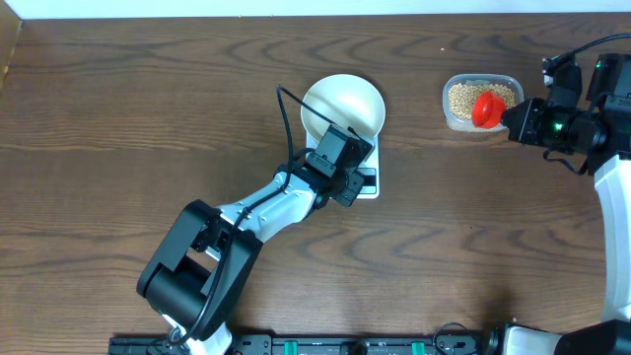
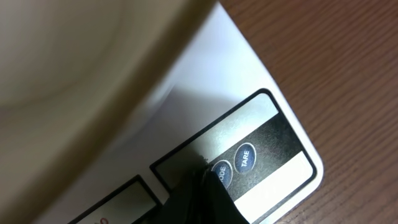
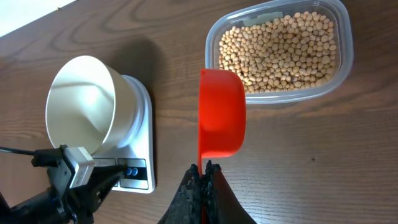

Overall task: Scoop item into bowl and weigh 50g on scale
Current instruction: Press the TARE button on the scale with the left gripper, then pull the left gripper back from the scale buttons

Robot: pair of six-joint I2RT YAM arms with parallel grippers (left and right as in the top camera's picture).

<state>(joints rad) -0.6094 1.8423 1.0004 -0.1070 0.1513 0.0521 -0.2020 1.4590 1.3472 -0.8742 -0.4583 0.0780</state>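
Observation:
The white bowl [image 1: 345, 106] stands on the white scale [image 1: 367, 183]; both also show in the right wrist view, the bowl [image 3: 81, 102] on the scale [image 3: 142, 140]. My left gripper [image 1: 355, 177] is shut, its tips [image 2: 207, 177] against the scale's front panel [image 2: 261, 155] beside the two round buttons. My right gripper [image 3: 204, 169] is shut on the handle of a red scoop [image 3: 221, 112], held near a clear tub of tan-yellow beans [image 3: 280, 50]. From overhead the scoop [image 1: 487, 106] sits over the tub's beans [image 1: 461, 99].
The clear tub [image 1: 481, 81] stands at the back right of the brown wooden table [image 1: 148, 108]. A black cable arcs over the left arm near the bowl. A rail runs along the table's front edge.

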